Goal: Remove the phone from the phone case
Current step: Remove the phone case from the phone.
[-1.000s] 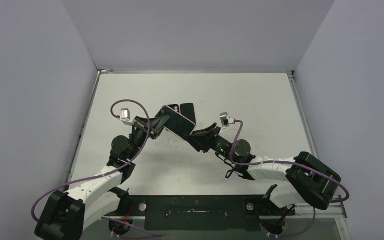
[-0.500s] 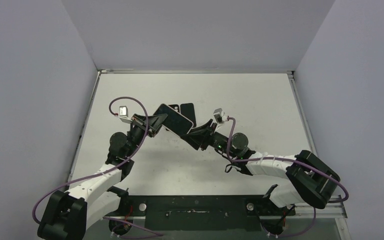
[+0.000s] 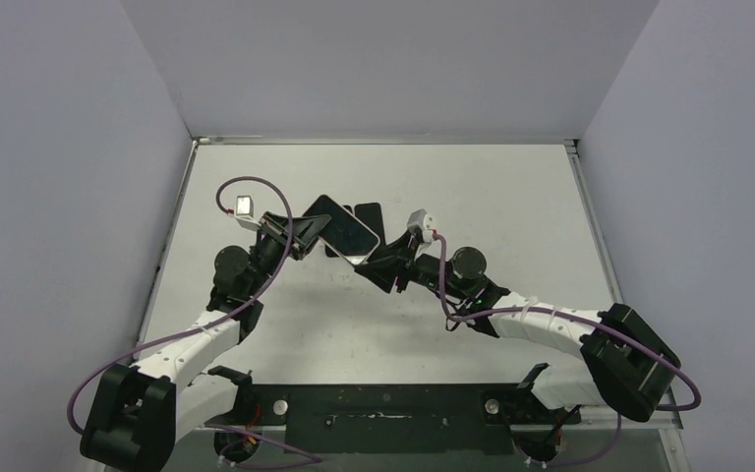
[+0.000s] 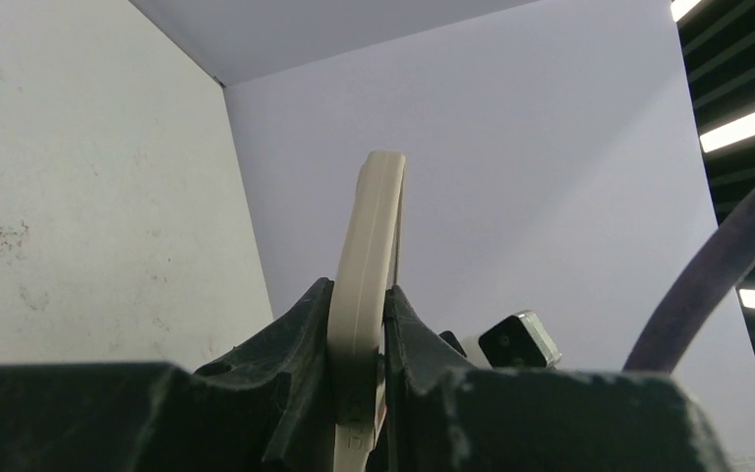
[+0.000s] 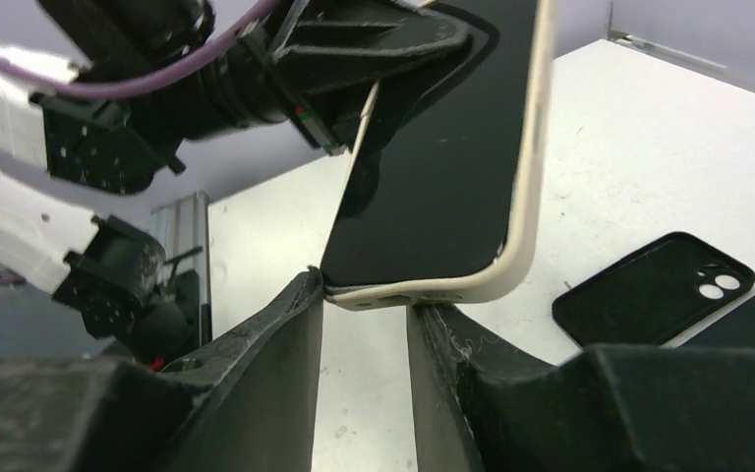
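Note:
A phone with a black screen [image 3: 342,228] sits in a cream case and is held in the air, tilted. My left gripper [image 3: 300,236] is shut on its left end. In the left wrist view the cream case edge [image 4: 369,256] stands upright, pinched between my left gripper's [image 4: 359,334] fingers. My right gripper [image 3: 374,264] is closed on the phone's lower right end. In the right wrist view the phone [image 5: 452,167] rises from my right gripper [image 5: 366,295], and its cream bottom corner touches the left fingertip [image 5: 313,290].
A black phone case [image 5: 654,290] with a camera cutout lies flat on the white table [image 3: 511,206], beside another flat dark item [image 5: 752,320]. Both lie behind the held phone in the top view [image 3: 369,214]. Grey walls close in the table's sides and back.
Both grippers have barely moved with the phone. The right gripper has stayed at the phone's lower end. The left grip is unchanged.

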Available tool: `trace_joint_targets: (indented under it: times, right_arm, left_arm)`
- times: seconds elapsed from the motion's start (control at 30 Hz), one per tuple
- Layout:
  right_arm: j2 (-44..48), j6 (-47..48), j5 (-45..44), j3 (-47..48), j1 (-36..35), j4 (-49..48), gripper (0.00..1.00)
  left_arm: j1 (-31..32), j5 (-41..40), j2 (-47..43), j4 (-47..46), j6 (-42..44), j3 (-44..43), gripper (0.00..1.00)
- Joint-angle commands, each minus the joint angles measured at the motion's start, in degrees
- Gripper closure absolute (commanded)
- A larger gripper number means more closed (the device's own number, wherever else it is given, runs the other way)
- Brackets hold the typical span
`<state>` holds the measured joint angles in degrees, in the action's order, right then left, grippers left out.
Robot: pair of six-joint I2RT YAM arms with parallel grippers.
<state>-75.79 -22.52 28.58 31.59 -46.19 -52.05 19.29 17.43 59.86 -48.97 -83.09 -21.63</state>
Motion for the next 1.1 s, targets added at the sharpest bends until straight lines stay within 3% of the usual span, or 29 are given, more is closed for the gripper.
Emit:
trace_joint_targets:
  times: [0.0,0.17,0.33,0.4,0.6,0.77,0.9,1.07]
  right_arm:
    - [-0.2,16.8,9.0,2.9,-2.0,7.3,1.00]
    - [0.2,22.0,6.7,3.7,-2.0,11.1,1.00]
    - [0.8,21.4,5.0,3.7,-0.7,11.7,1.00]
    - [1.7,19.9,5.5,3.0,0.1,11.9,0.92]
    - [5.7,14.5,11.3,-1.3,5.3,13.5,0.53]
    - [10.3,11.8,18.0,-3.0,10.0,17.0,0.34]
    - [11.6,12.0,23.1,-1.1,10.3,20.5,0.28]
    - [9.8,11.5,26.9,1.8,10.0,22.2,0.28]
  left_arm:
    - [2.3,11.2,0.6,1.4,-2.4,-4.4,1.00]
    - [2.3,12.2,0.3,2.6,-2.0,-4.5,1.00]
    - [2.2,13.8,0.0,3.6,0.9,-5.5,1.00]
    - [1.8,14.7,-0.3,5.0,3.5,-6.3,1.00]
    - [-1.0,18.8,-1.0,12.9,14.4,-10.4,1.00]
    - [-1.1,22.6,-0.7,22.1,29.1,-15.7,1.00]
    - [-1.1,26.2,0.5,28.7,37.9,-19.4,1.00]
    - [-1.1,33.2,2.7,28.1,40.4,-21.7,1.00]
